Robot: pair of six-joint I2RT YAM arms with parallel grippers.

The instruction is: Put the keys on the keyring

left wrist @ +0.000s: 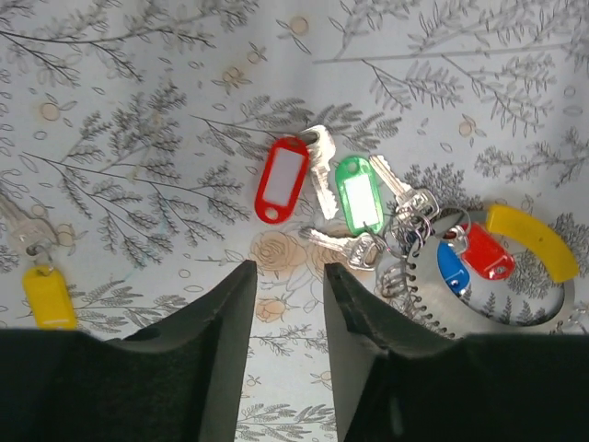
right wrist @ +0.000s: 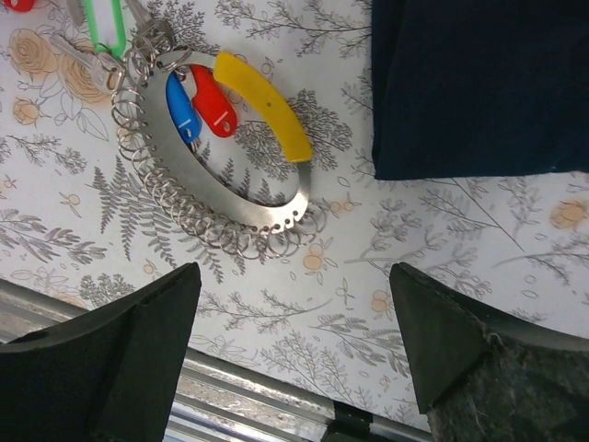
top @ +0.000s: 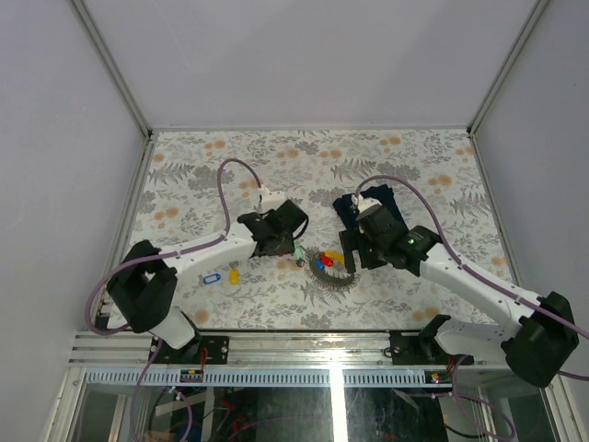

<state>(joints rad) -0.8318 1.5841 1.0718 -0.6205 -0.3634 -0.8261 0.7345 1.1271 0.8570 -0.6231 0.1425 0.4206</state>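
Note:
The keyring (right wrist: 230,208) is a silvery band rimmed with small rings, lying flat with blue and red tags inside it. It also shows in the top view (top: 331,273) and the left wrist view (left wrist: 502,308). A green-tagged key (left wrist: 359,193) touches the ring's edge, and a red-tagged key (left wrist: 282,180) lies just left of it. A yellow-tagged key (left wrist: 48,295) and a blue-tagged key (top: 212,277) lie apart at the left. My left gripper (left wrist: 290,276) is open and empty, just short of the red and green keys. My right gripper (right wrist: 294,276) is wide open and empty beside the ring.
A dark navy folded cloth (right wrist: 479,83) lies just behind the keyring, under my right arm (top: 368,204). The table's metal front rail (right wrist: 258,405) runs close to my right fingers. Grey walls enclose the floral table on three sides.

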